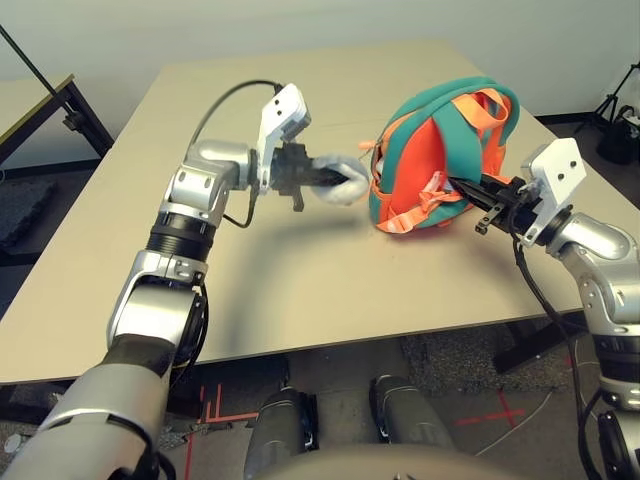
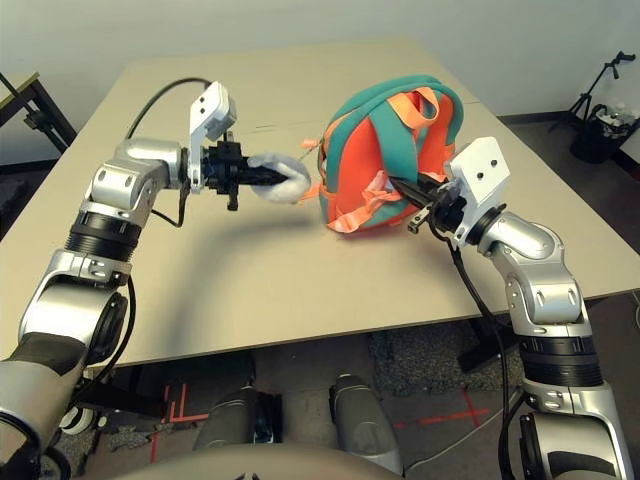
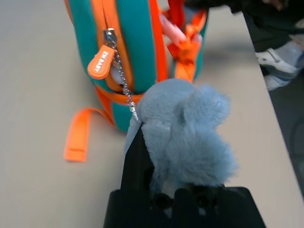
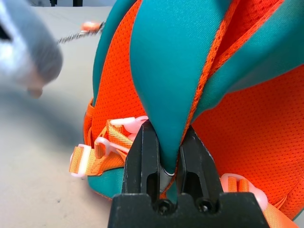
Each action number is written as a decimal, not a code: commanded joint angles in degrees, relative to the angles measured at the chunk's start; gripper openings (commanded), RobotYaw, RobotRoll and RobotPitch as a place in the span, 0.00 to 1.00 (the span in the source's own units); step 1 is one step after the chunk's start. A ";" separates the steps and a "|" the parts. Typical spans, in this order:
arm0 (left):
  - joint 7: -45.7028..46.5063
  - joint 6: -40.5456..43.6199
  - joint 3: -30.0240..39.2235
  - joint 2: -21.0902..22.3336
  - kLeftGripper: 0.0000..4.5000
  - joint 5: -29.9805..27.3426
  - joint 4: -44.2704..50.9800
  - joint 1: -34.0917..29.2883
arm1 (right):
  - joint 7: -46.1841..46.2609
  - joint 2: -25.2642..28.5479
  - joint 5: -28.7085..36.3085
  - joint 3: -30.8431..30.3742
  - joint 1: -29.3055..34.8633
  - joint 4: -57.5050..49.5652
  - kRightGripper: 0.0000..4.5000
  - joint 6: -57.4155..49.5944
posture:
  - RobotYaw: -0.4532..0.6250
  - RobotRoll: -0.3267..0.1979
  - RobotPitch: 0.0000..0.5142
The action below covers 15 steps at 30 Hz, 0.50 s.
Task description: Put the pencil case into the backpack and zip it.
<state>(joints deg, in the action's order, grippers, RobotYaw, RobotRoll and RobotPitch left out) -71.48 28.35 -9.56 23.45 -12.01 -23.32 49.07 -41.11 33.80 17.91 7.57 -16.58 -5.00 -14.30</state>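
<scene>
The backpack (image 1: 440, 160) stands on the table (image 1: 300, 290), its orange back panel and straps facing the robot. The right gripper (image 4: 166, 159) pinches a teal strap (image 4: 166, 71) between its 2 black fingers. The left gripper (image 3: 156, 156) is clamped on the grey plush piece (image 3: 190, 133), held above the table just beside the backpack's side; a thin chain (image 3: 124, 83) runs from the plush to the zipper pull (image 3: 100, 61).

Grey plush (image 3: 187, 128) hides the left end effector's (image 3: 156, 156) fingertips.
</scene>
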 commanded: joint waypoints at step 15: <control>4.13 -0.11 -1.54 -2.06 0.06 0.61 -5.38 -4.95 | -0.25 -0.30 -0.19 -0.13 -1.40 0.29 0.04 0.75 | 0.18 0.62 0.00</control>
<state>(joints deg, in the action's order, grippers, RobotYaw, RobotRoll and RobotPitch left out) -67.39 27.61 -10.57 20.40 -12.27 -27.00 45.53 -41.13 33.47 17.56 7.48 -16.96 -4.48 -14.29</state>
